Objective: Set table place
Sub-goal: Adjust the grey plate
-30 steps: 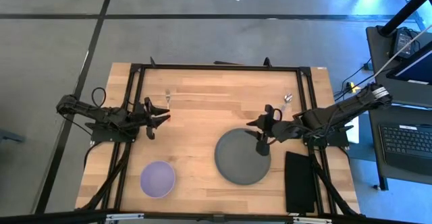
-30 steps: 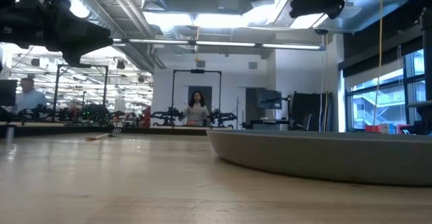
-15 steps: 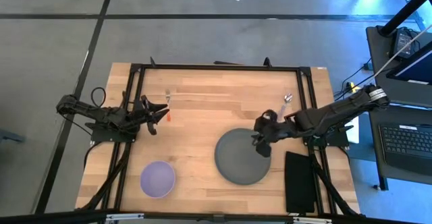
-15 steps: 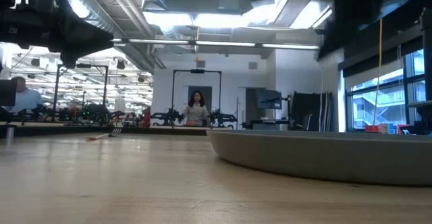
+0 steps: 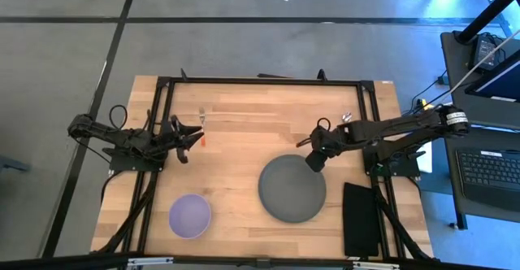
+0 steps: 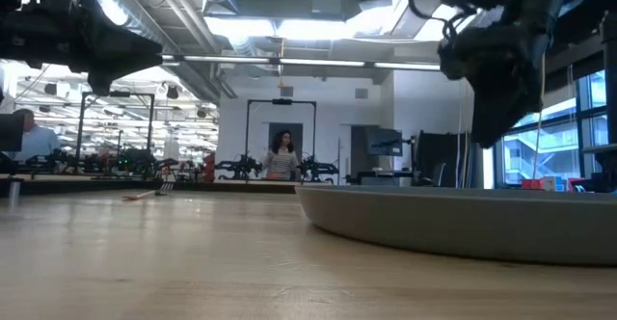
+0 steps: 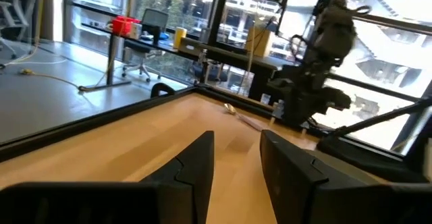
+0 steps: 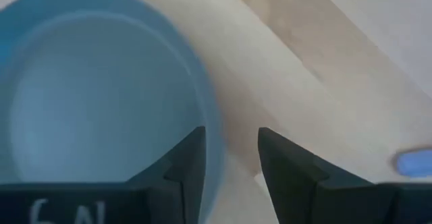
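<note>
The dark grey plate (image 5: pixel 292 190) lies flat on the table (image 5: pixel 244 152) right of the middle; it also shows in the low view (image 6: pixel 463 222). The lavender bowl (image 5: pixel 190 215) stands near the front left. The orange-handled fork (image 5: pixel 204 128) lies at the far left, and the spoon (image 5: pixel 346 118) at the far right, partly under my right arm. My right gripper (image 5: pixel 313 159) is open above the plate's far rim (image 8: pixel 202 109), pointing down, one finger over the plate and one over the wood. My left gripper (image 5: pixel 192 144) is open and empty just left of the fork.
A black rectangular pad (image 5: pixel 360 219) lies at the table's front right, beside the plate. The black metal frame (image 5: pixel 260 81) runs around the tabletop. Bare wood lies between the bowl and the plate. A person (image 6: pixel 281 156) stands in the room far behind the table.
My right gripper has moved down toward the plate's far rim. It has tipped to point down and has come lower into the low view. The plate has stayed where it was.
</note>
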### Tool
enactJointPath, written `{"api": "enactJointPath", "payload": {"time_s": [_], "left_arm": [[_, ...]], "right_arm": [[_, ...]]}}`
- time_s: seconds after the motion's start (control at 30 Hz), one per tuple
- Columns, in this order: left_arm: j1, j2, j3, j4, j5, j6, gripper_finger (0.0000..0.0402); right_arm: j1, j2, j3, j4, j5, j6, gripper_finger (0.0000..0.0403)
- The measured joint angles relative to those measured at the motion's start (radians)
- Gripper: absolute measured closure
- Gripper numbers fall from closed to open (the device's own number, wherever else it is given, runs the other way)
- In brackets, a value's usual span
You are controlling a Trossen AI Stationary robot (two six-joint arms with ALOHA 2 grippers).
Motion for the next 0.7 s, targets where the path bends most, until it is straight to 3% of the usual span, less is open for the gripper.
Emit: {"api": "enactJointPath", "payload": {"time_s": [0.17,0.7], "left_arm": [[0.0,0.0,0.0,-0.002,0.051,-0.001,0.0287],[0.0,0.0,0.0,-0.003,0.051,-0.001,0.0287]], "right_arm": [[-0.015,0.007,-0.073,0.058,-0.012,0.038,0.0264],[-0.014,0.013,-0.234,0.316,-0.123,0.076,0.0264]]}}
